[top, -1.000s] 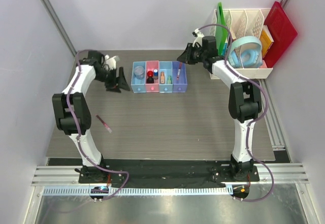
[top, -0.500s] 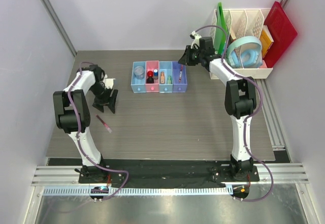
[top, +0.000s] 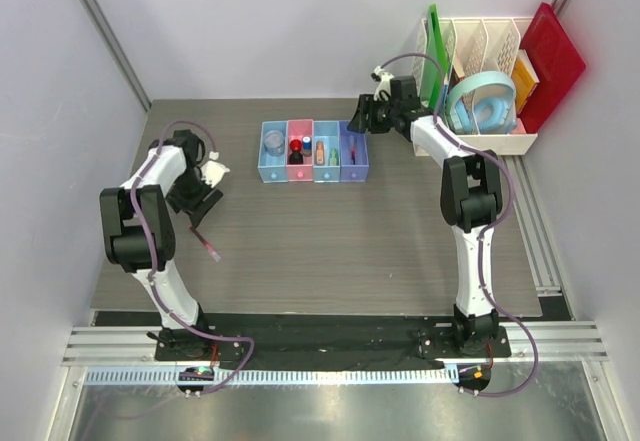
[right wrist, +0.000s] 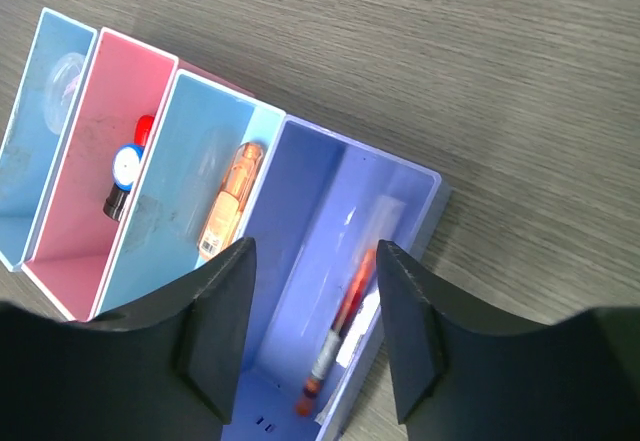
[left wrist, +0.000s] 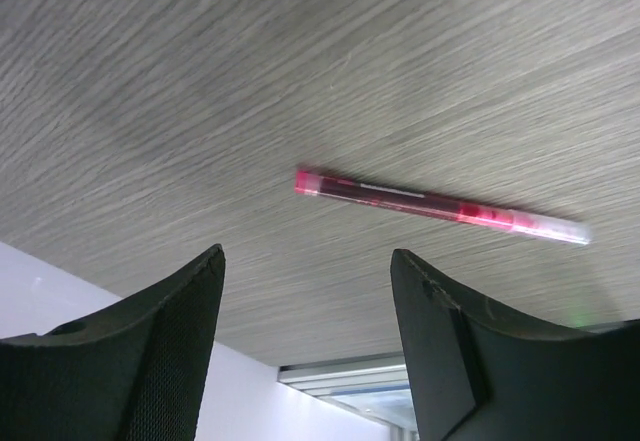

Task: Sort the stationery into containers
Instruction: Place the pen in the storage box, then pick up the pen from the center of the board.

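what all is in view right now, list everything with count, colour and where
bins: 4, light blue, pink, light blue, purple-blue, joined in a row, far middle of table
clear round piece: 1, clear, leftmost bin
red piece: 1, red, pink bin
blue-capped piece: 1, dark with blue cap, pink bin
orange marker: 1, orange, third bin
green marker: 1, light green, third bin
binned pen: 1, red, purple-blue bin
loose pen: 1, dark red, table's left side
rack: 1, white, far right
boards: 2, green and red, in rack
ring: 1, light blue, at rack
table: 1, grey wood
left gripper: open, over loose pen
right gripper: open, over purple-blue bin
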Available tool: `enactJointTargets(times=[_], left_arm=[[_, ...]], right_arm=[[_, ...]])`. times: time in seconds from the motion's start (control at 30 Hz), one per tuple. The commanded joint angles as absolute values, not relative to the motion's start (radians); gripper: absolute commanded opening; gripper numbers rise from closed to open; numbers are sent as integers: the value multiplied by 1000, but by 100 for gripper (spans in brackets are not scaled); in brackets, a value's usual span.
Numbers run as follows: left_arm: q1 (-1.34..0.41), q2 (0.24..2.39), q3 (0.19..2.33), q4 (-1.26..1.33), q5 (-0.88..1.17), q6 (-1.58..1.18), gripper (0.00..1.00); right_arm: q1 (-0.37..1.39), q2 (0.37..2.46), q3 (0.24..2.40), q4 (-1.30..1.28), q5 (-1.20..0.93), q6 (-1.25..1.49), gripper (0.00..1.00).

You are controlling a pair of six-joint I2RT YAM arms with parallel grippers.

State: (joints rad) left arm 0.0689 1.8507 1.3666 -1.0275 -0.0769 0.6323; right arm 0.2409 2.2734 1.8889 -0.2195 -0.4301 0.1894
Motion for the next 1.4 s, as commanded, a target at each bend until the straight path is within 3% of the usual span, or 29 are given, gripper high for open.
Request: enactJointTargets(times=[0.0, 0.37, 0.73, 1.27, 1.37], left_arm=[[55, 1815, 1319, -977, -112, 768, 67], [11, 1714, 1059, -798, -100, 1070, 70], [-51, 1681, 873, -532, -178, 1328, 70], [-75, 1562, 779, -568, 86, 1644, 73], [-92, 1574, 778, -568, 104, 1666, 71]], right_arm=[[252, 2227, 1919, -219, -416, 169, 59], [253, 2034, 1887, -339, -351, 88, 64], [252, 1760, 1674, -385, -325, 19, 67], [226, 1620, 1589, -460, -247, -58, 72], [218, 1612, 1572, -475, -256, -80, 76]])
